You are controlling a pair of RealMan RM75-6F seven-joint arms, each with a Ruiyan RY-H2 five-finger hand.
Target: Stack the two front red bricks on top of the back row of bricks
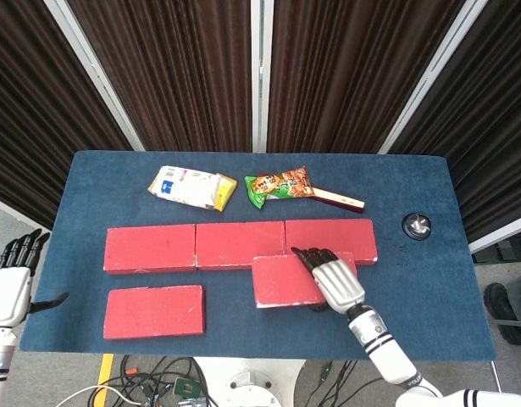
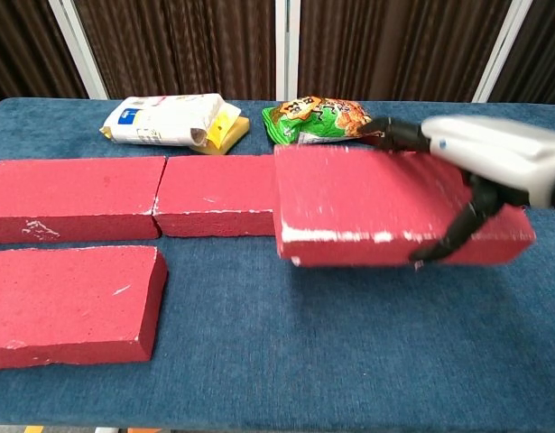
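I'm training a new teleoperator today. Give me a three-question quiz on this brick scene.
1. True or false: the right hand holds a red brick lifted off the table.
2. How many bricks form the back row?
3. Where is the other front brick? A) on the back row B) flat on the table, front left C) in the left hand

Key: 1 true; 2 three; 3 B
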